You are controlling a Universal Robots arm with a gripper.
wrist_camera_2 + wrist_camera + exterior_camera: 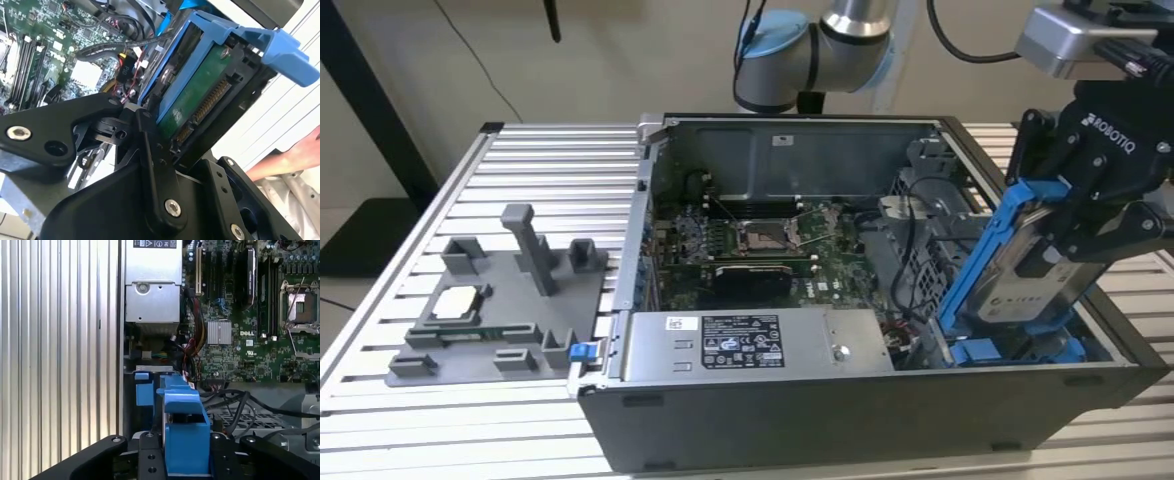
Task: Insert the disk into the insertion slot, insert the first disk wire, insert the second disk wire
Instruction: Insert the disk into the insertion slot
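Hand (1091, 215) is clamped on the disk (1027, 290), upright right at the insertion slot (1014, 350). Looks stiff and hefty. I'd grip its edges, not the circuit board (197, 97).

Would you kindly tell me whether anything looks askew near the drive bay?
The disk, clamped in the gripper, stands steeply tilted with its lower end at the insertion slot, not seated flat. A person's hand appears beyond it in the second wrist view.
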